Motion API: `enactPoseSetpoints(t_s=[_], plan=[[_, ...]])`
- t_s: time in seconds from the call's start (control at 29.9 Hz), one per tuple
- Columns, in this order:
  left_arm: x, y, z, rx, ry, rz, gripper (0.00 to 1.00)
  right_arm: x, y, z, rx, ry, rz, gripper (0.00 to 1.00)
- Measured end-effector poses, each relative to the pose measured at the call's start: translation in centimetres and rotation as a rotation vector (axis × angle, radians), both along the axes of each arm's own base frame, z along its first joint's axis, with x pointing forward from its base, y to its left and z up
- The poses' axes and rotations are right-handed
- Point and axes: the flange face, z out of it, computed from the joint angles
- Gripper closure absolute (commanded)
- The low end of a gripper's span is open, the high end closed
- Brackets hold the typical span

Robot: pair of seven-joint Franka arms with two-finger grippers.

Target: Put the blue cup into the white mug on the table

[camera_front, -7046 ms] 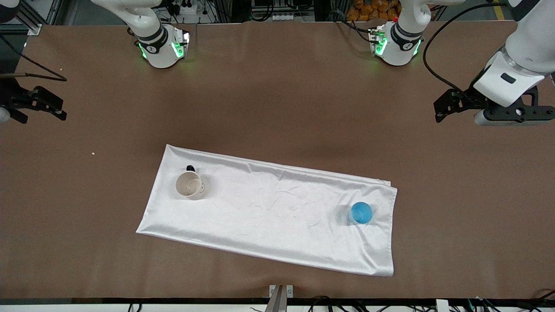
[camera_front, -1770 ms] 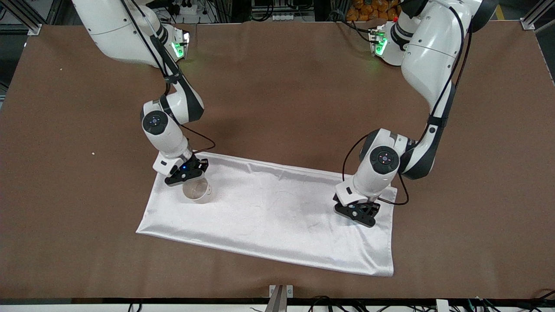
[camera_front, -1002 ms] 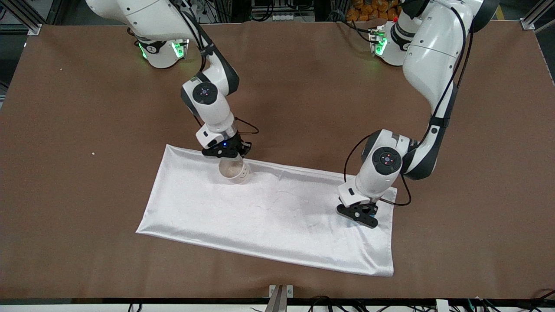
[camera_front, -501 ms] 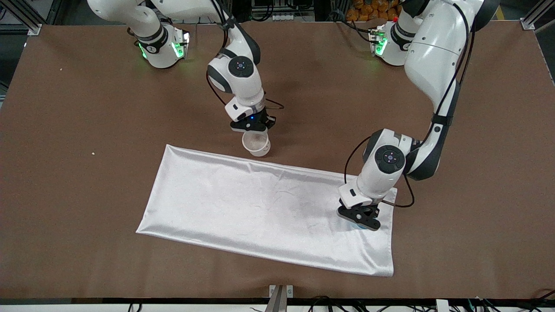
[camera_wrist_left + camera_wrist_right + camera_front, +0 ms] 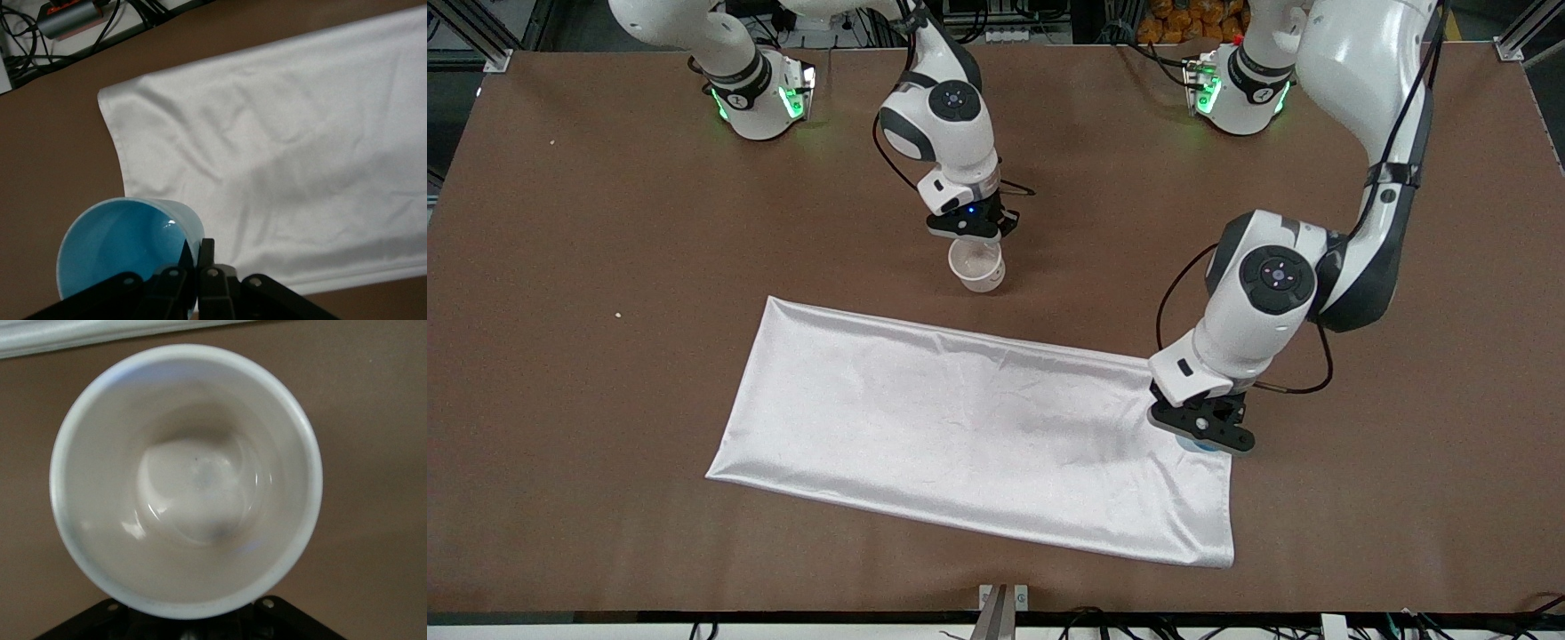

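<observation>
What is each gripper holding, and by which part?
Left gripper pinches the blue cup by its rim; right gripper holds the white mug at its handle side.

bare table (image 5: 649,222) around flat white cloth (image 5: 960,427), white mug (image 5: 976,265) and both arms mid-table

The left gripper (image 5: 1202,430) covers nearly all of the blue cup (image 5: 1199,444) in the front view, the white mug (image 5: 185,480) hides its own handle, and the right wrist view cuts off the right gripper's fingertips.
</observation>
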Motion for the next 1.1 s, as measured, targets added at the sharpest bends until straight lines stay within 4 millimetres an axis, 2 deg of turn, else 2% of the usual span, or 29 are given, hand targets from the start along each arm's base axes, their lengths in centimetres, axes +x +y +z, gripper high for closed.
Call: enactPoseSetpoints(t_s=[0.23,0.57,0.87,1.1], plan=[[-3.8,1.1,6.5,0.028,0.056,0.062,1.0,-1.2,1.7,1.0,-0.027,0.013,0.02,1.0],[-9.4,3.2,12.3,0.055,0.095,0.129,1.0,-1.3,1.8,0.6,-0.091,-0.057,0.122,1.0],[-13.2,4.8,15.4,0.074,0.111,0.145,1.0,-1.2,1.9,-1.1,-0.119,-0.06,0.144,1.0],[-15.1,5.9,16.0,0.04,0.131,0.181,1.0,-1.0,2.1,-2.2,-0.128,-0.055,0.146,1.0]])
